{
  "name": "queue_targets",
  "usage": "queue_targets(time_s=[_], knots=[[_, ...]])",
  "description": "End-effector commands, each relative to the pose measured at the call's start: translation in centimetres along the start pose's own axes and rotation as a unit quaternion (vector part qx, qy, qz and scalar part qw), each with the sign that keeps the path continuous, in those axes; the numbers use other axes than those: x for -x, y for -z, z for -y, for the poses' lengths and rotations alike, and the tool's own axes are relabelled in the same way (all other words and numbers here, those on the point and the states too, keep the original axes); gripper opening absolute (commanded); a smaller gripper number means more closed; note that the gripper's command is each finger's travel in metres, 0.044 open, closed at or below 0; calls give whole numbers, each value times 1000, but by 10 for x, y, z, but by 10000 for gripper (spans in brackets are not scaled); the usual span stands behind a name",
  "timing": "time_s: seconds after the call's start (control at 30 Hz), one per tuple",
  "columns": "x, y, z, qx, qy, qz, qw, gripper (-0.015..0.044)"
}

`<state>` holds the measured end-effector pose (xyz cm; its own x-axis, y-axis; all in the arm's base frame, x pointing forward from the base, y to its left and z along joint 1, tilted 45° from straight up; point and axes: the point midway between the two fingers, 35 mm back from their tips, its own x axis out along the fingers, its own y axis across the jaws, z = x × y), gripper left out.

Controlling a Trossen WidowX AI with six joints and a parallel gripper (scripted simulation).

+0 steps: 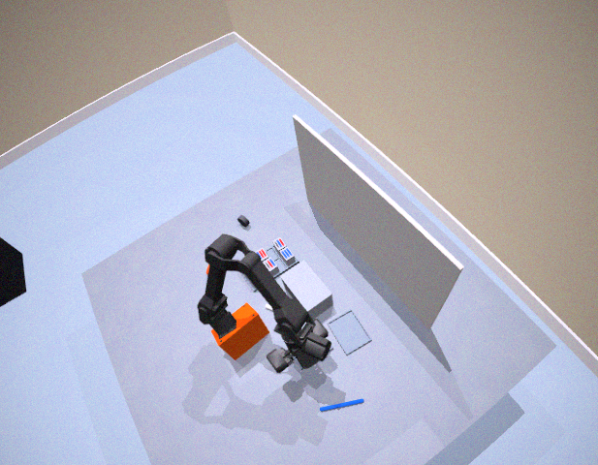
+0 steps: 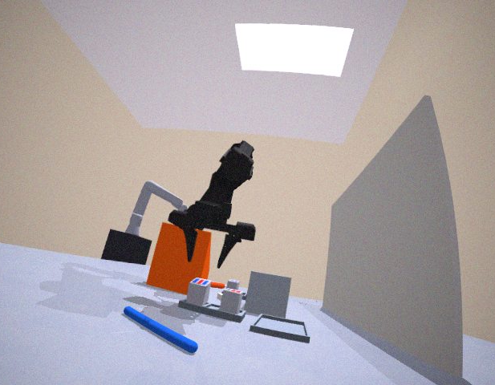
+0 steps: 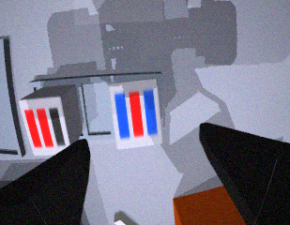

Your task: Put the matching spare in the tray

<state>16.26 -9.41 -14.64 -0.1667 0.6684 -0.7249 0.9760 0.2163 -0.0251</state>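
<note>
Pale blue worktop (image 1: 113,165), greyer patch around orange base block (image 1: 243,330). Black arm (image 1: 268,290), black jaws. Spare (image 3: 136,115) between jaws: white label, blue-red-blue stripes. Spare beside it (image 3: 45,127): red, red, grey stripes. Blue rod (image 1: 341,404) near base block. Grey panel (image 1: 374,234), grey cube (image 1: 308,288), dark-framed tray (image 2: 280,327).
</note>
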Motion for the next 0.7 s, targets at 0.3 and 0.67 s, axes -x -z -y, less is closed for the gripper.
queue_targets(time_s=[0.3, 0.67], knots=[[-22, 0, -2, -3, -2, -1, 1000, 300], [-40, 0, -3, -3, -2, -1, 1000, 300]])
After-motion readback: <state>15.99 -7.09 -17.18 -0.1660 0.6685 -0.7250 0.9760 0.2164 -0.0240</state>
